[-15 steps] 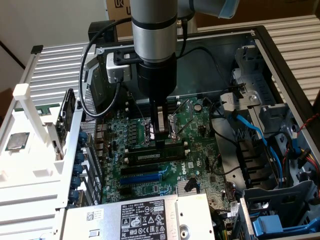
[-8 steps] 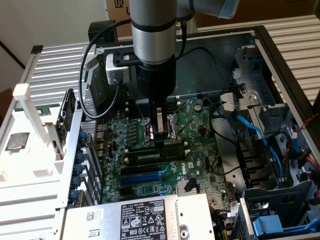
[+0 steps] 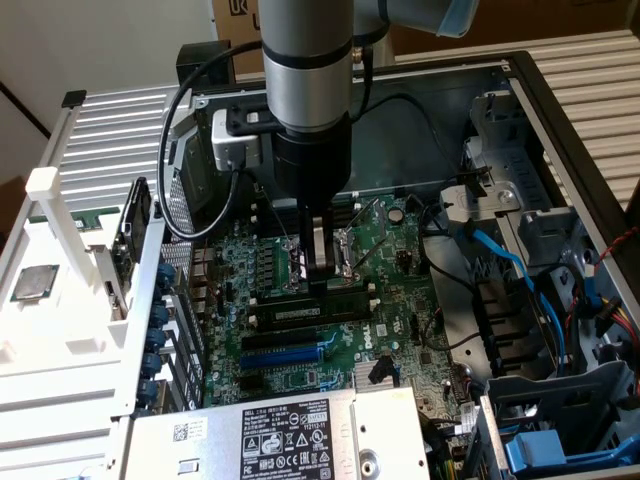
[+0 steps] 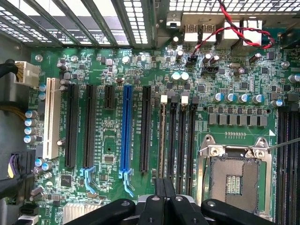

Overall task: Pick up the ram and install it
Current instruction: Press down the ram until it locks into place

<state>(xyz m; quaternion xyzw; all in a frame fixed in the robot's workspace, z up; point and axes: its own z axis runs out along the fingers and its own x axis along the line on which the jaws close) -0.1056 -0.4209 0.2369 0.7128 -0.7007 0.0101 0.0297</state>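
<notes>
Inside the open computer case (image 3: 520,90), the fingers (image 3: 322,262) are pressed together and point down at the green motherboard (image 3: 390,300), just above the black memory slots (image 3: 310,310). The ram (image 3: 318,291) lies lengthwise in the nearest of those slots, directly beneath the fingertips, with the blue expansion slot (image 3: 290,354) nearer and the open processor socket (image 4: 234,180) just beyond the slots.
</notes>
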